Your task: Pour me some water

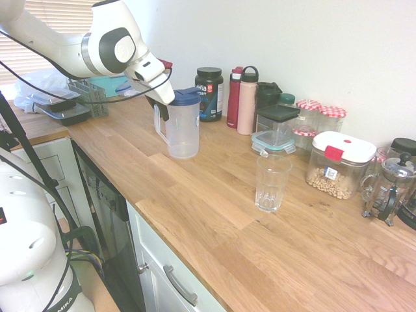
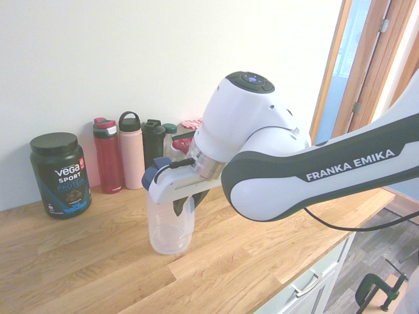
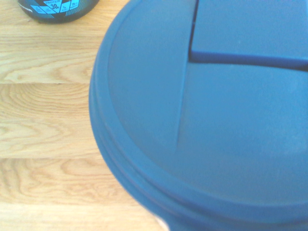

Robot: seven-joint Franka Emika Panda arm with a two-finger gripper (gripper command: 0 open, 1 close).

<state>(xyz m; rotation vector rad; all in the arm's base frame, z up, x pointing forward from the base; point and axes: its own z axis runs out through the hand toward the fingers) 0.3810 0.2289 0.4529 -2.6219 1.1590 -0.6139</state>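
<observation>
A clear plastic pitcher (image 1: 183,130) (image 2: 169,229) with a blue lid (image 3: 216,120) stands upright on the wooden counter (image 1: 214,214). My gripper (image 1: 159,107) (image 2: 183,206) is at the pitcher's handle, its dark fingers closed around it just below the lid. An upright clear glass tumbler (image 1: 272,183) stands apart from the pitcher, further along the counter towards the jars. Whether pitcher or glass holds water is unclear. The blue lid fills most of the wrist view.
Along the wall stand a black protein tub (image 1: 208,93) (image 2: 60,173), a red bottle (image 1: 234,97), a pink bottle (image 1: 246,101), lidded containers (image 1: 339,162) and a French press (image 1: 390,188). Trays and a rack (image 1: 88,97) sit beyond the pitcher. The counter's front edge (image 1: 162,240) drops to drawers.
</observation>
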